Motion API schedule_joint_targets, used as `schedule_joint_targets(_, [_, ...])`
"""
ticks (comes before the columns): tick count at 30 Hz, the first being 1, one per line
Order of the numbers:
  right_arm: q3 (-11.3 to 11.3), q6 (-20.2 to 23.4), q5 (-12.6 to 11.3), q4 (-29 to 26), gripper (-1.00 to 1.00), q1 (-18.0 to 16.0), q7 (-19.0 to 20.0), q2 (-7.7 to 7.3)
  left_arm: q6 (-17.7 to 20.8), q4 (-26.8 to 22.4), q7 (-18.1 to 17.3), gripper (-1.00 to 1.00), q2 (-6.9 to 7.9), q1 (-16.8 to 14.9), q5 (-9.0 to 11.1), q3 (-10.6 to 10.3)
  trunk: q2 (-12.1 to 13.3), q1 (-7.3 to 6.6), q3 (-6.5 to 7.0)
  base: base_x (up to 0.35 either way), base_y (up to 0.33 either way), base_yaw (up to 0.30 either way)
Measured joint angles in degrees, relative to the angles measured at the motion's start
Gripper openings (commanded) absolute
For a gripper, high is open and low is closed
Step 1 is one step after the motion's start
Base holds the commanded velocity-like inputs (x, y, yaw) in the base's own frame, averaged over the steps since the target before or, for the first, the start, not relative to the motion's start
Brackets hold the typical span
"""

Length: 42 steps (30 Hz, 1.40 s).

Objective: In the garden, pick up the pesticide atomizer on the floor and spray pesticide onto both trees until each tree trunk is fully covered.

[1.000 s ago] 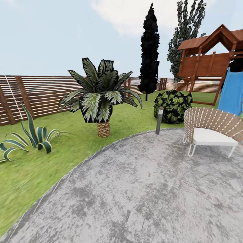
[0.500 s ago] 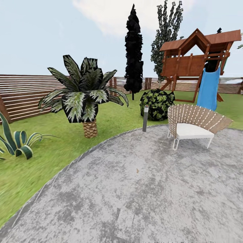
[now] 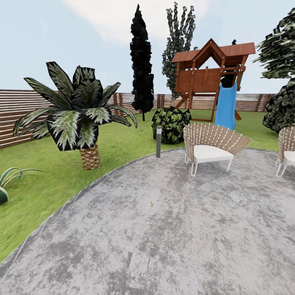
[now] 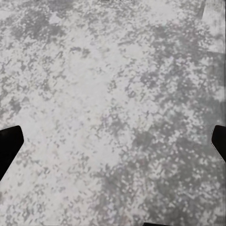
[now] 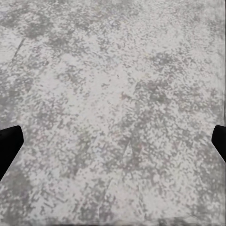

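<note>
Grey paving: a round, mottled grey stone patch (image 3: 176, 229) is seen across the lower head view, its curved edge met by grass on the left.
Lawn: blurry green grass ground (image 3: 45, 192) is spread left of and behind the paving, up to the fence.
Fence: a brown fence of horizontal wooden slats (image 3: 16, 110) is run along the back of the garden.
Palm: a short palm with a scaly stump and striped dark fronds (image 3: 78, 114) is set on the grass near the paving's edge.
Striped plant: the pale-edged leaves of a low green plant (image 3: 12, 176) are cut off at the left border.
Cypress: a tall black cypress-like tree (image 3: 141, 65) is stood by the fence, with a thinner grey-leaved tree (image 3: 178, 37) beside it.
Bush: a round dark green shrub (image 3: 171, 123) is placed just behind a short grey post lamp (image 3: 158, 141).
Chairs: a woven beige chair with a white cushion (image 3: 211, 147) is set on the paving; a second like chair (image 3: 287, 151) is cut by the right border.
Play set: a reddish wooden play tower with a blue slide (image 3: 213, 78) is stood on the far lawn.
Task things: no atomizer or thick grey-beige trunk can be made out.
Left gripper (image 4: 113, 141): black fingertips (image 4: 9, 141) are seen at opposite edges of the wrist view, jaws spread wide over grey paving, nothing held.
Right gripper (image 5: 113, 141): black fingertips (image 5: 9, 141) likewise far apart over grey paving, nothing between them.
</note>
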Motion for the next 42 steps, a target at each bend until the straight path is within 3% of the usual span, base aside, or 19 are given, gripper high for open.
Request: schedule_joint_targets(42, [0.0,0.0,0.0,0.0,1.00,0.0,0.0,0.00,0.0,0.1,0.0,1.00,0.00,0.0,0.1,0.0,-16.8,9.22,-7.54,0.000,0.000,-0.300])
